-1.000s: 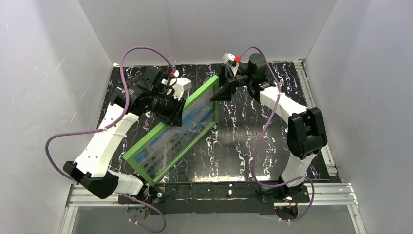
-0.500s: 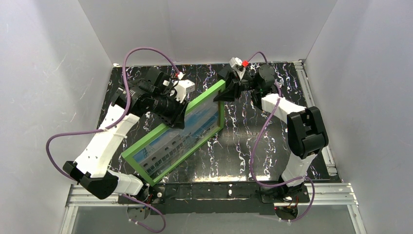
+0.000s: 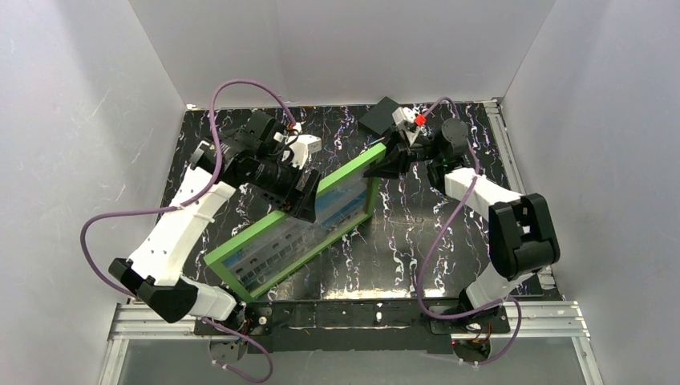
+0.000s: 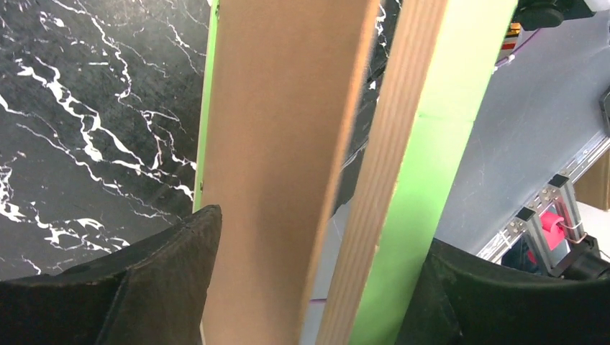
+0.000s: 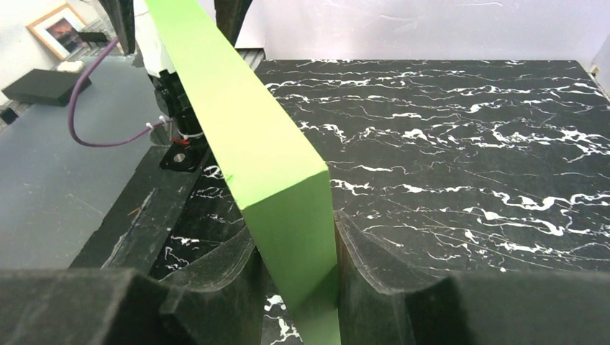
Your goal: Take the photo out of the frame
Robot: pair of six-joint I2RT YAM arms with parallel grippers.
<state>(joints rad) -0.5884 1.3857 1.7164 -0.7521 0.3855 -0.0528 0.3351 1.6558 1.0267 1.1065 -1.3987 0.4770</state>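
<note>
Green frame (image 3: 242, 237) stretches diagonal over black marbled table (image 3: 385, 257), near-left to far-right. Photo (image 3: 273, 253) of white building under blue sky faces up inside it. Left gripper (image 3: 305, 204) sits astride frame's far-left rail, about midway along, partly covering photo. Right gripper (image 3: 386, 163) meets frame's far-right corner, one finger either side. White walls (image 3: 337, 48) enclose table on left, far and right sides; metal rail (image 3: 553, 311) runs along near edge.

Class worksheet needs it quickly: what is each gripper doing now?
Left gripper: astride the frame; grip cannot be told.
Right gripper: closed on the frame.
</note>
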